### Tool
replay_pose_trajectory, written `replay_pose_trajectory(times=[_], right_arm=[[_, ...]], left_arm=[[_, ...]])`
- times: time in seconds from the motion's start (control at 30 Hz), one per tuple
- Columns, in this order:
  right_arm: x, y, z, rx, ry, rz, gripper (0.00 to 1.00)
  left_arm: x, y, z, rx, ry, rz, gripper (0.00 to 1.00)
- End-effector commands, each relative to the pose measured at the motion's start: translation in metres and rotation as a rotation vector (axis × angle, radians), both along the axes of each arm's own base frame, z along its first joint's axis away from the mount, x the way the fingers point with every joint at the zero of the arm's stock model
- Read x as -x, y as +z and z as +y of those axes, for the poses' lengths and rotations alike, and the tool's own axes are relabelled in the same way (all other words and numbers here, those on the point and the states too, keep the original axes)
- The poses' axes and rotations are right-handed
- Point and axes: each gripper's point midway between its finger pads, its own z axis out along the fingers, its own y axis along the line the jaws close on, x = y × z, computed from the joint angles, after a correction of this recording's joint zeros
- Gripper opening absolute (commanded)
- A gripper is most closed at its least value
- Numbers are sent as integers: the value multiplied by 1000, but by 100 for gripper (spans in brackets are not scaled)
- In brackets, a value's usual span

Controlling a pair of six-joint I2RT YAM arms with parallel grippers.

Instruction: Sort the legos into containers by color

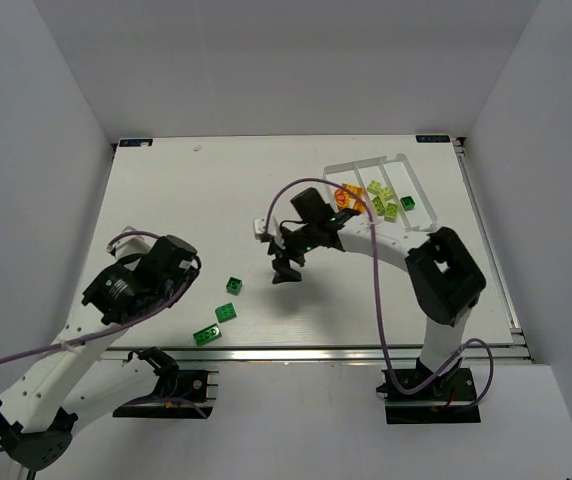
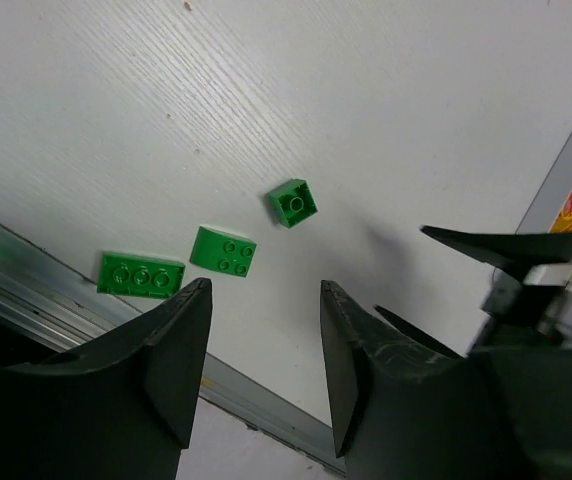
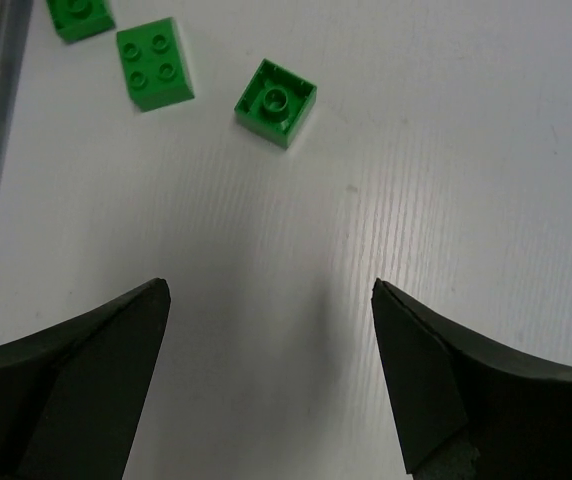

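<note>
Three dark green legos lie on the white table: a small one (image 1: 234, 286) (image 2: 293, 202) (image 3: 276, 102), a square one (image 1: 226, 311) (image 2: 224, 250) (image 3: 154, 62) and a long one (image 1: 206, 335) (image 2: 141, 275). The white tray (image 1: 366, 168) at the back right holds orange legos (image 1: 349, 195), yellow-green legos (image 1: 382, 195) and one dark green lego (image 1: 407, 203). My right gripper (image 1: 288, 265) (image 3: 269, 290) hangs open over bare table, right of the small brick. My left gripper (image 1: 188, 262) (image 2: 264, 285) is open with nothing between its jaws, left of the three bricks.
A metal rail (image 1: 316, 350) (image 2: 26, 260) runs along the table's near edge, close to the long green brick. Another rail (image 1: 491, 250) borders the right side. White walls enclose the table on three sides. The tray's corner (image 2: 566, 190) shows behind the right gripper.
</note>
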Motion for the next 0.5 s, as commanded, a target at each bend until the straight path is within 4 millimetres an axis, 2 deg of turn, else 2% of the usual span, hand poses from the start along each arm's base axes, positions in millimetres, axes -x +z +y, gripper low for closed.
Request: replay_pose_trajectory(times=[0.0,0.07,0.1,0.2,0.3,0.33,0.37,0.47], right_arm=[[-19,2,49,-5,-123,-33,87],[-13,-6,59,16,-130,8,89],[0,-19,68,45,-111,34,89],[3,-35,83,88,-151,13,89],[7,-46,95,112,-182,28,89],[9,-42,102,109,-178,32,88],[11,-49,103,126,-176,42,88],[15,-53,107,133,-173,40,85]], left_arm=[[14,4,24,-30,70,-12,57],[16,7,26,-25,71,-15,57],[17,7,26,-22,70,-17,57],[21,6,27,-8,66,-16,57],[25,2,27,6,65,-8,57],[26,0,27,8,64,-3,57],[28,-3,26,11,61,4,57],[30,-10,24,24,61,18,57]])
